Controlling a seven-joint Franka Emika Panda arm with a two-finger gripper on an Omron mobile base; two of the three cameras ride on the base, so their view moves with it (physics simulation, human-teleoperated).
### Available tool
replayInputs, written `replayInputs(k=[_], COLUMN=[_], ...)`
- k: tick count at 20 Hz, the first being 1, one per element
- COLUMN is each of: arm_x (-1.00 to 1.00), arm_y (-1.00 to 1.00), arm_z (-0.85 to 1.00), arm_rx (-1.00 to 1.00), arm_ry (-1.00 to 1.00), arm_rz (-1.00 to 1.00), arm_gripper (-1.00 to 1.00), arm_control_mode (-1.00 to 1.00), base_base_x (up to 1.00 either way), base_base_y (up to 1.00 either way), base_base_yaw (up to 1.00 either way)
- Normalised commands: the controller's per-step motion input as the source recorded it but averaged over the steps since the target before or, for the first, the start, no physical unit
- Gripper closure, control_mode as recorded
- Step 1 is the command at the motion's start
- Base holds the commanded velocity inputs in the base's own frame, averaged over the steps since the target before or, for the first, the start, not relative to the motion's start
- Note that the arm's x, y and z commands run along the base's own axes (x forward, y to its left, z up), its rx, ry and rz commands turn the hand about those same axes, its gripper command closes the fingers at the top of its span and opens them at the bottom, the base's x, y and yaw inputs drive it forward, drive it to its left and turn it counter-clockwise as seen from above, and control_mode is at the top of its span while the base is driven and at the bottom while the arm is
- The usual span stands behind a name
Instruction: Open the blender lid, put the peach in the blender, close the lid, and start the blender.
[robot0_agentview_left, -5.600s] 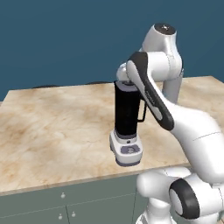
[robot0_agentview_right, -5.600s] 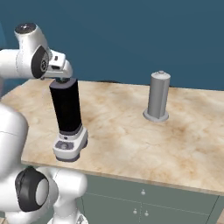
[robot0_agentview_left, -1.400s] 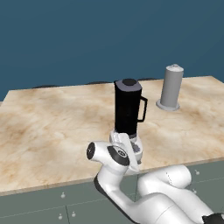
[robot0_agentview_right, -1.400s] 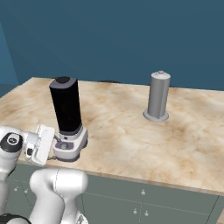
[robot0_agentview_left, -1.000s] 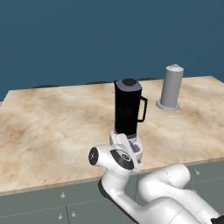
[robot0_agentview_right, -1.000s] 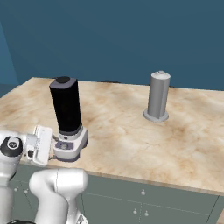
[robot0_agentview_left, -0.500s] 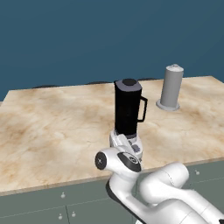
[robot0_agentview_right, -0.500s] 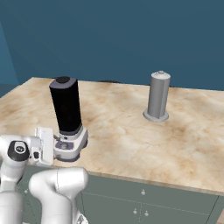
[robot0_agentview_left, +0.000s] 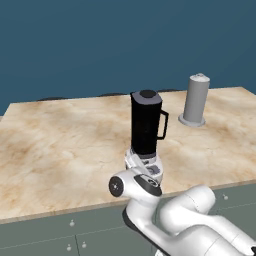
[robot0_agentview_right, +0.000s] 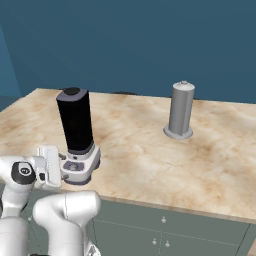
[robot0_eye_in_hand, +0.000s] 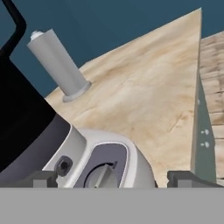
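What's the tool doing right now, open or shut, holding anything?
Tool: open, holding nothing, fingertips wide apart either side of the blender base's button panel.

Looking along the fingers (robot0_eye_in_hand: 46, 179) at the blender (robot0_eye_in_hand: 78, 153) from very close, view rolled. Showing the black jar at left, the white-grey base below it, and the button panel (robot0_eye_in_hand: 103, 168) with its round dial and a small dark button. Fingers standing apart, one either side of the panel. Showing a plain grey cylinder (robot0_eye_in_hand: 57, 65) upright on the marbled bench (robot0_eye_in_hand: 144, 87) beyond, well apart from the blender.
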Motion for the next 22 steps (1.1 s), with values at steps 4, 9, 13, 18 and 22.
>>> replayInputs(k=[4, 9, 13, 18, 22], arm_x=[0.1, 0.05, 0.0, 0.0, 0.1], arm_y=[0.0, -0.01, -0.01, -0.04, -0.01], arm_z=[0.0, -0.04, -0.16, -0.12, -0.11], arm_rx=[0.0, 0.0, 0.0, 0.0, 0.0], arm_ry=[-0.02, 0.0, 0.0, 0.0, 0.0], arm_rz=[0.01, -0.06, -0.14, -0.18, -0.13], arm_gripper=[-1.0, -1.0, -1.0, -1.0, -1.0], arm_control_mode=[-1.0, -1.0, -1.0, -1.0, -1.0], base_base_x=[0.0, 0.0, 0.0, 0.0, 0.0], base_base_y=[0.0, 0.0, 0.0, 0.0, 0.0], base_base_yaw=[0.0, 0.0, 0.0, 0.0, 0.0])
